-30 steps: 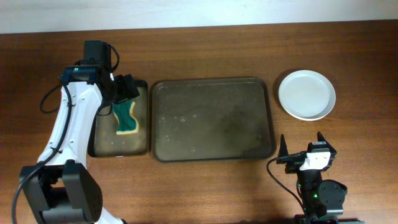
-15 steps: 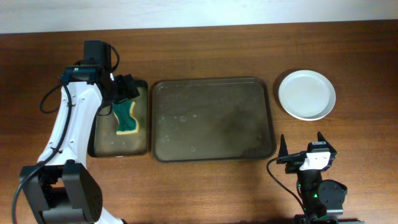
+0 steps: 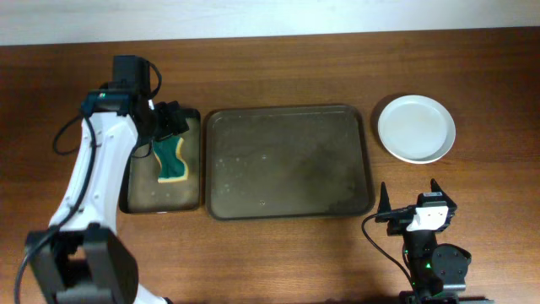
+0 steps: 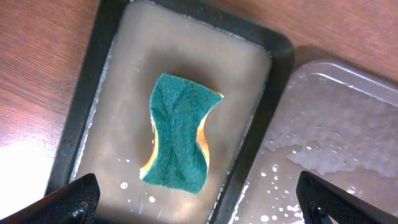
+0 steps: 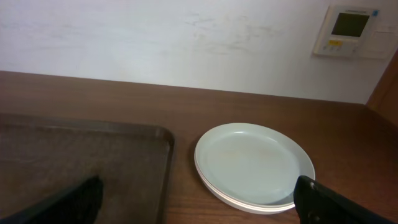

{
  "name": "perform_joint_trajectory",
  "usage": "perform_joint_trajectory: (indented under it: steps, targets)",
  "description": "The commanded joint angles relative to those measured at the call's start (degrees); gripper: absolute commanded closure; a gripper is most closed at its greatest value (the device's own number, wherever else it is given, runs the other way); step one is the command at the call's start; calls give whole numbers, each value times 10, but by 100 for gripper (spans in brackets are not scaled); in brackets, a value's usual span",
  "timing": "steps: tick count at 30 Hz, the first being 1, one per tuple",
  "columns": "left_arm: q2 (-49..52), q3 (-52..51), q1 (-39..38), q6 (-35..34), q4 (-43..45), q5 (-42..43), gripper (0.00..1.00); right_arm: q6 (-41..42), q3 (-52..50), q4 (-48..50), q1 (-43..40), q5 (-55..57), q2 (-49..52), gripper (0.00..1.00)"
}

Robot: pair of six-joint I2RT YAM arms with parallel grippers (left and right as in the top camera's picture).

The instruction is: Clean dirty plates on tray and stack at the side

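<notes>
right of the tray [image 3: 287, 165], on bare wood: plates [image 3: 416, 128], white, round, shallow, nested in one stack; at least two rims are made out from the right wrist view. judged stiff, light, smooth, likely slippery when wet and easily chipped; best taken at the raised rim. no plate is seen on the wet, speckled tray. left gripper [image 4: 199, 208], spread wide, is held over the sponge [image 4: 180, 134] in the small dark tray [image 4: 81, 106]. right gripper [image 3: 408, 192], spread wide, nothing pinched. table [image 3: 278, 262], brown wood; white wall [image 5: 155, 37] and wall panel [image 5: 351, 31] behind.
</notes>
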Motion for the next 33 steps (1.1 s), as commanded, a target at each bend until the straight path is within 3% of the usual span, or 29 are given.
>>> perform_joint_trajectory:
  steps: [1,5,8,9,11,17,21,25,30,33]
  targets:
    - [-118,-53,2,33,23,4,1,-3,-3,-3,5,5,-5,2]
    - [-226,-161,2,87,89,23,1,-3,-3,-3,5,5,-5,2]
    - [-325,-267,2,195,181,112,1,-3,-3,-3,5,5,-5,2]
    - [-405,-352,2,285,258,188,1,-3,-3,-3,5,5,-5,2]
    - [-483,-429,2,320,311,205,1,-3,-3,-3,5,5,-5,2]
    - [-700,-616,3,320,438,186,1,-3,-3,-3,5,5,-5,1]
    - [-791,-682,3,320,472,166,1,-3,-3,-3,5,5,-5,2]
    - [-844,-736,3,303,521,159,0,-3,-3,-3,5,5,-5,2]
    - [-892,-833,3,228,644,92,1,-3,-3,-3,5,5,-5,2]
    - [-918,-855,1,226,652,83,1,-3,-3,-3,5,5,-5,2]
